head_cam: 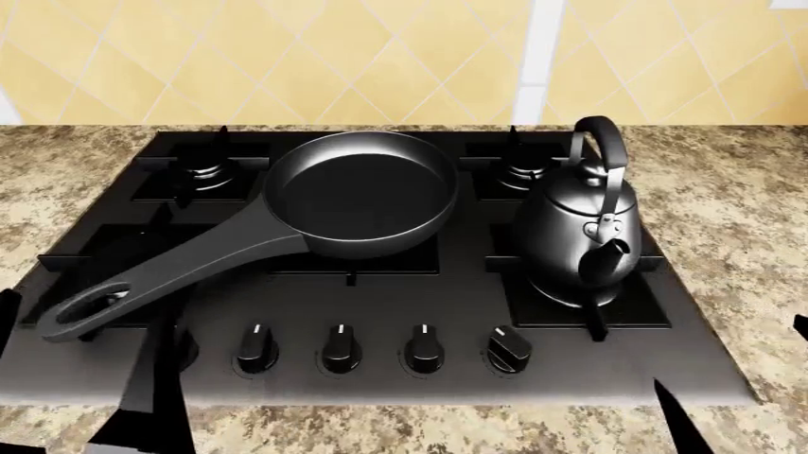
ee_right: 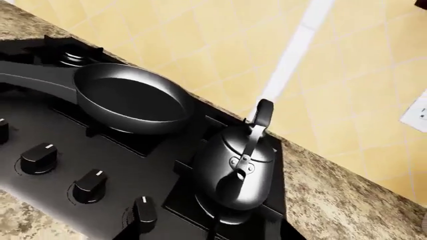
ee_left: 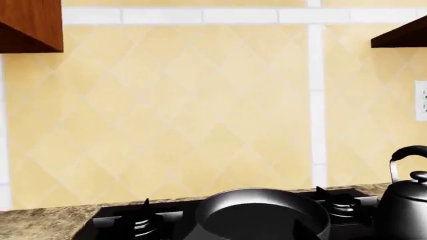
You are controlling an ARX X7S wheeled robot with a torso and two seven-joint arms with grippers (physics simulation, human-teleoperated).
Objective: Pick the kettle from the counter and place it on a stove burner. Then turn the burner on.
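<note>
Speckled granite of the worktop [head_cam: 417, 426] is seen nearest the head camera, along the front edge of the black hob [head_cam: 378, 378]. Just behind that edge a row of black knobs [head_cam: 339, 346] is set into the hob, the rightmost knob [head_cam: 509, 348] being turned at an angle unlike the others.

Beyond the knobs, the kettle [head_cam: 584, 236] is found standing upright on the grate of the front right stove burner [head_cam: 593, 307], its spout turned toward the front and its arched handle raised above the lid. It is touched by nothing. From the right wrist camera the kettle [ee_right: 239, 170] is shown from above and to one side, on the same grate; from the left wrist camera only part of it [ee_left: 405, 205] is caught at the frame's edge.

Left of the kettle, a wide frying pan [head_cam: 360, 194] is rested on the middle of the hob, its long handle [head_cam: 151, 279] being stretched toward the front left corner. Two rear burners [head_cam: 202, 173] are visible behind the pan and kettle.

Farthest back, the yellow tiled wall [head_cam: 316, 57] is seen.

Neither pincer is caught clearly by any camera, so how far either is opened cannot be told, and nothing is seen to be held.
</note>
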